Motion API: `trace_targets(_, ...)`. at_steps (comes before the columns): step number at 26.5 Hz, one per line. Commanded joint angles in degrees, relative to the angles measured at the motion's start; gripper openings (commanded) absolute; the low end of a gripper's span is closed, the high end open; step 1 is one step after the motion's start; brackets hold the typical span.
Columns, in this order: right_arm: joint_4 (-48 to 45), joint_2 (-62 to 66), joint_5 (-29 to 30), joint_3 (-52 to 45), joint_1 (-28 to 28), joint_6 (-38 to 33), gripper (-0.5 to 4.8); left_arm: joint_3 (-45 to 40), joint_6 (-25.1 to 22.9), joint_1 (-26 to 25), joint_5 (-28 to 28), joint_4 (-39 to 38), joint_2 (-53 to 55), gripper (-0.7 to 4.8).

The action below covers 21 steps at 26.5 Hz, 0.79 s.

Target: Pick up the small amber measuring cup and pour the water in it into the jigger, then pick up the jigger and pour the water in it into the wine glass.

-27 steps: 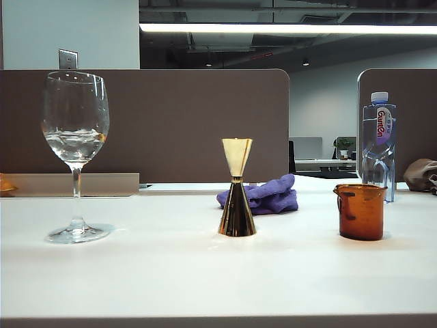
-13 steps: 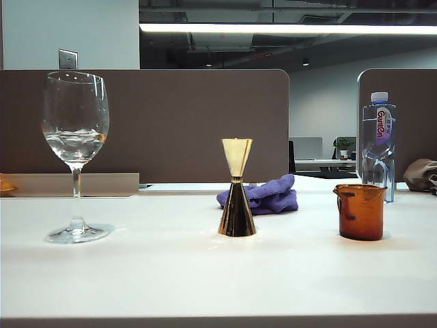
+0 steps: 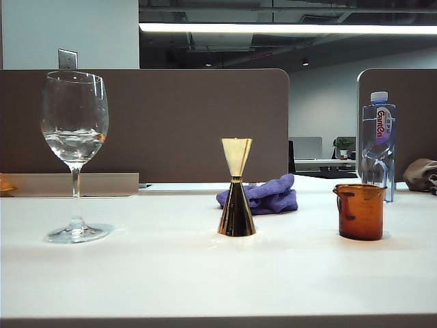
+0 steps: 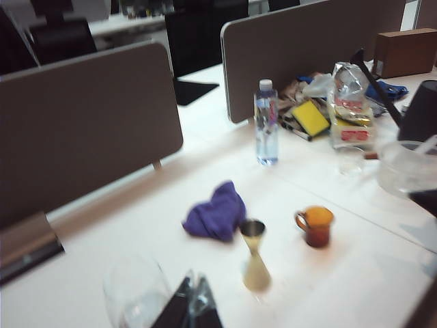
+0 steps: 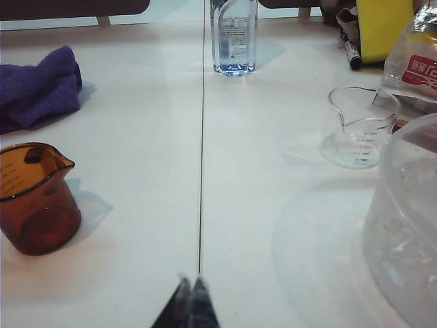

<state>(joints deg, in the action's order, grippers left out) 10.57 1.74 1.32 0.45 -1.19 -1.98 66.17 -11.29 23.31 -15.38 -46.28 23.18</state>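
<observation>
The wine glass [image 3: 75, 123] stands at the left of the table, with water [image 3: 74, 145] low in its bowl. At the middle the gold jigger [image 3: 237, 198] is upright, and the small amber measuring cup [image 3: 360, 212] stands to the right. Neither gripper shows in the exterior view. My left gripper [image 4: 194, 290] hangs shut and blurred over the table, with the wine glass [image 4: 136, 295] beside it and the jigger [image 4: 254, 256] and amber cup [image 4: 315, 225] beyond. My right gripper [image 5: 191, 283] is shut and holds nothing.
A purple cloth [image 3: 263, 195] lies behind the jigger. A water bottle [image 3: 377, 143] stands at the back right. Near my right gripper are a clear measuring cup [image 5: 358, 126] and a large clear plastic tub [image 5: 410, 219]. Brown partitions [image 3: 171, 123] close the table's far edge.
</observation>
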Motion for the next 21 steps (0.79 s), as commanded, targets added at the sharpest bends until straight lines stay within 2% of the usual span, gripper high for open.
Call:
trace_targets(1,-0.2,0.0,0.1,-0.4,0.0,-0.2,0.01,-7.6,-3.4,0.0,-0.1,14.4,-0.5,-0.02)
trace_targets(7,-0.2,0.0,0.1,-0.4,0.0,-0.1,0.01,-25.2,-3.0,-0.8,0.3,40.7,-2.6,-0.02)
trace_targets(9,-0.2,0.0,0.1,-0.4,0.0,-0.1,0.01,-29.2,-1.5,-1.2,0.1,45.2,-3.8,-0.02)
trace_targets(11,-0.2,0.0,0.1,-0.4,0.0,-0.1,0.01,-33.1,0.4,-1.5,1.3,48.9,-5.6,-0.02)
trace_targets(14,-0.2,0.0,0.1,-0.4,0.0,-0.2,0.01,-44.3,7.4,-2.9,7.7,58.3,-12.2,-0.02)
trace_targets(17,-0.2,0.0,0.1,-0.4,0.0,-0.1,0.01,-48.7,9.9,-3.3,9.4,59.2,-16.3,-0.02)
trace_targets(21,-0.2,0.0,0.1,-0.4,0.0,-0.1,0.01,-53.0,10.6,-3.4,12.4,58.8,-21.2,-0.02)
